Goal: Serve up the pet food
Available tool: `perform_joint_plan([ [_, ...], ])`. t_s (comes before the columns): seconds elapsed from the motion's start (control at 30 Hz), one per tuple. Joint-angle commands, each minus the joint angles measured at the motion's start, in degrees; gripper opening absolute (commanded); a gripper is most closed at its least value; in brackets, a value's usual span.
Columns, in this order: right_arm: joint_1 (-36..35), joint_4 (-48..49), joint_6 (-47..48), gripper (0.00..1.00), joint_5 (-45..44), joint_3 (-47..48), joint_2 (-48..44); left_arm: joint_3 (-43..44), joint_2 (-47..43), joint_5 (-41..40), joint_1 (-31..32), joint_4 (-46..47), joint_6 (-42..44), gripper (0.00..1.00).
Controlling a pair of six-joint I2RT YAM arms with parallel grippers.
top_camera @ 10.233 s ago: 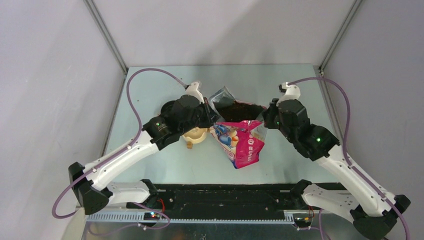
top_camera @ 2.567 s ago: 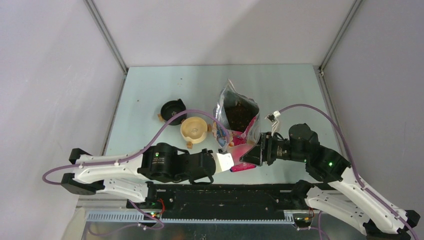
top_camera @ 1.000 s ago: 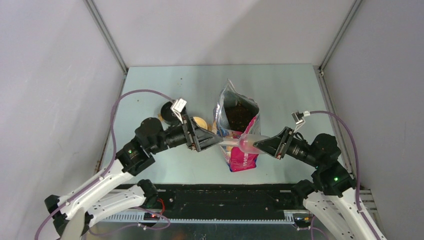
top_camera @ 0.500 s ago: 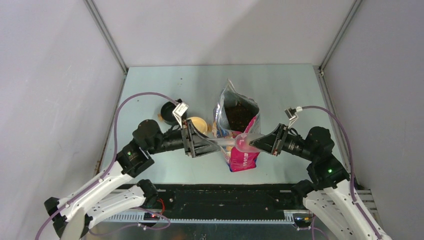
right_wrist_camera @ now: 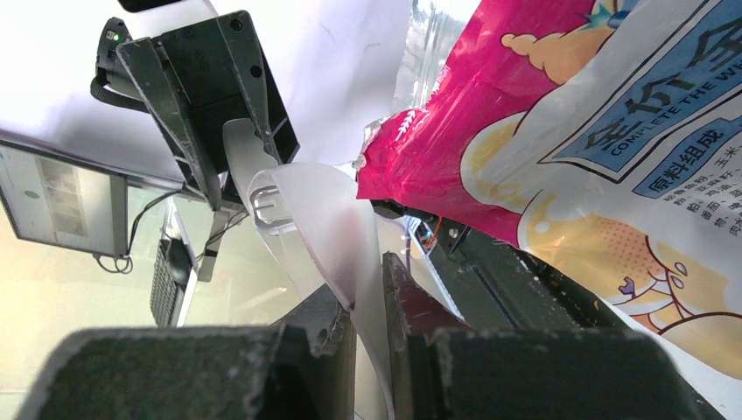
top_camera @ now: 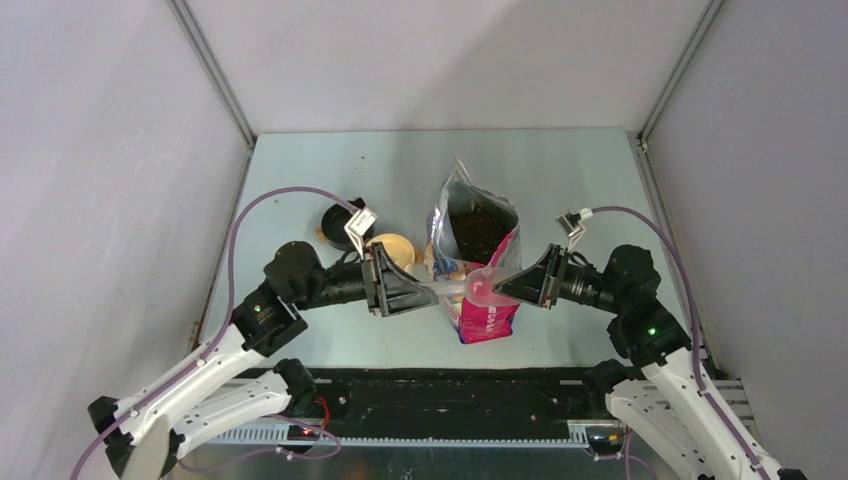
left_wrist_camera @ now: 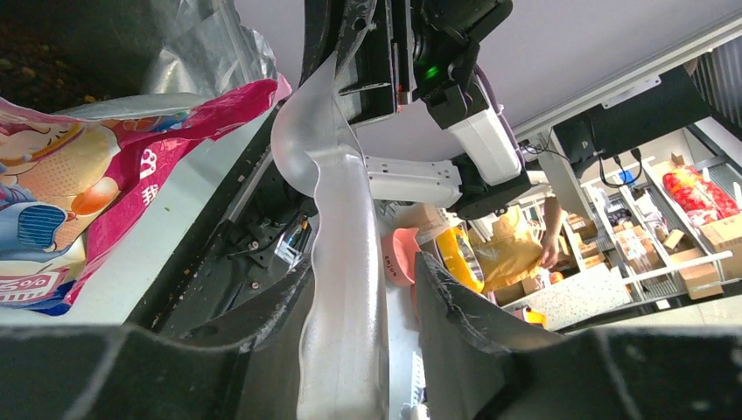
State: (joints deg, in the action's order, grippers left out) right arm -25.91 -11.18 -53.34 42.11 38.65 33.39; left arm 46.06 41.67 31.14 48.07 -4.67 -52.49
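Your right gripper [top_camera: 500, 289] is clenched on the bowl of the clear plastic scoop [top_camera: 472, 288], its handle lying lengthwise in your parted left gripper [top_camera: 432, 288], and the dark brown kibble pellets [top_camera: 478, 226] sit just beyond it, inside the open glossy pink-and-blue bag [top_camera: 488, 315].

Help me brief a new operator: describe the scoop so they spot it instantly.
Find the pink-and-blue bag standing open mid-table. At its near side the left gripper and right gripper point at each other, and the scoop spans the gap between them. It alone is clear plastic; the tan bowl and black bowl are opaque.
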Motion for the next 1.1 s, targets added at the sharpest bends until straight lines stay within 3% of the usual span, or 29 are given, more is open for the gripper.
perform_joint_plan([
  [0.0, 0.2, 0.0, -0.4, 0.0, -0.1, 0.3, 0.3, -0.8, 0.1, 2.9, -0.2, 7.2, -1.0, 0.44],
  [0.2, 0.1, -2.2, 0.8, 0.0, -1.6, 0.2, -0.6, -2.1, 1.0, 3.8, -0.1, 10.2, -2.5, 0.33],
  [0.57, -0.7, -5.6, 3.9, 0.0, -3.3, 0.3, -1.5, -3.8, 1.8, 2.6, -0.1, 13.6, -5.2, 0.35],
  [1.07, -6.6, -7.9, 6.5, 0.0, -15.1, 0.3, -2.9, -7.5, 0.8, 0.3, -0.1, 18.4, -8.2, 0.3],
])
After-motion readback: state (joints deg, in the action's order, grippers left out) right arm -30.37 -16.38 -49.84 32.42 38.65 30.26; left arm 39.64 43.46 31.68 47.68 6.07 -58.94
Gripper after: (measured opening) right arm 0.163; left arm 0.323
